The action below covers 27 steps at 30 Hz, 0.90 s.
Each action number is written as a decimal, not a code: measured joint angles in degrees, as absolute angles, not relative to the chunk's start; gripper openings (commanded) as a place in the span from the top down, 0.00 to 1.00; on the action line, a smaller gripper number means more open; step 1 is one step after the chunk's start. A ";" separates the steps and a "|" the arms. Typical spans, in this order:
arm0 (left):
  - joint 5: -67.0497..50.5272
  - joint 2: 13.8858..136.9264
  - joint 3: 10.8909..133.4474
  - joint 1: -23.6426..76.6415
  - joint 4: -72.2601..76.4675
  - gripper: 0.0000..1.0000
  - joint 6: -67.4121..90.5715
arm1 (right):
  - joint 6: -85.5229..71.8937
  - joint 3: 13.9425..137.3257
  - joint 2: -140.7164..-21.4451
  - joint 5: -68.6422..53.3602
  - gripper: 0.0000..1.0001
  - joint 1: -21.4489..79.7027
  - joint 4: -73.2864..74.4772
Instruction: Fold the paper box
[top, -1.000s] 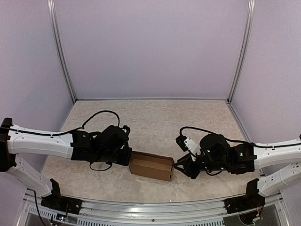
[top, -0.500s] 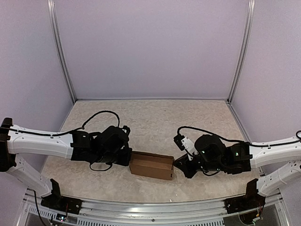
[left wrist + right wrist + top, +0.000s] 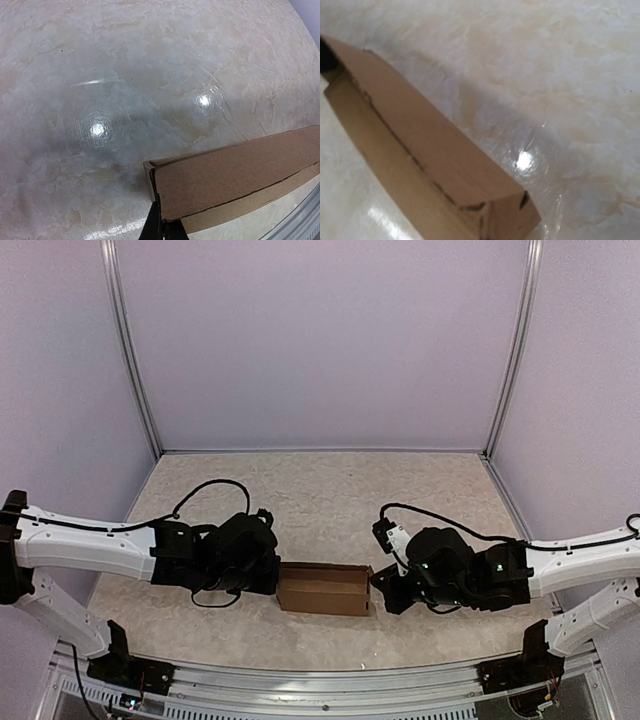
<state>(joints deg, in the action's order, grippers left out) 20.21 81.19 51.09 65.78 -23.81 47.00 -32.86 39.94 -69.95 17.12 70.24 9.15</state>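
Right gripper (image 3: 376, 588) advanced, jaws now together, pressing right end of paper box (image 3: 322, 588); left gripper (image 3: 161, 225), likewise closed, braces opposite end. Carton looks nearly shut.

High rear overview facing down, close wrist views, opposite ends of shared paper box (image 3: 322, 590)

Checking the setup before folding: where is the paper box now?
In the top view the paper box lies on the table near its front edge, between the left claw and the right claw, one at each end.
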 measured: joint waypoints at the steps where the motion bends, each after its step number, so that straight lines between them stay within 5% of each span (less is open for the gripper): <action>1: 20.38 81.28 51.18 65.87 -23.99 1.00 47.57 | -33.43 40.21 -70.13 17.80 1.00 70.43 9.17; 27: 26.22 84.31 54.08 69.06 -27.86 1.00 53.80 | -46.11 43.68 -72.25 25.32 1.00 72.05 8.43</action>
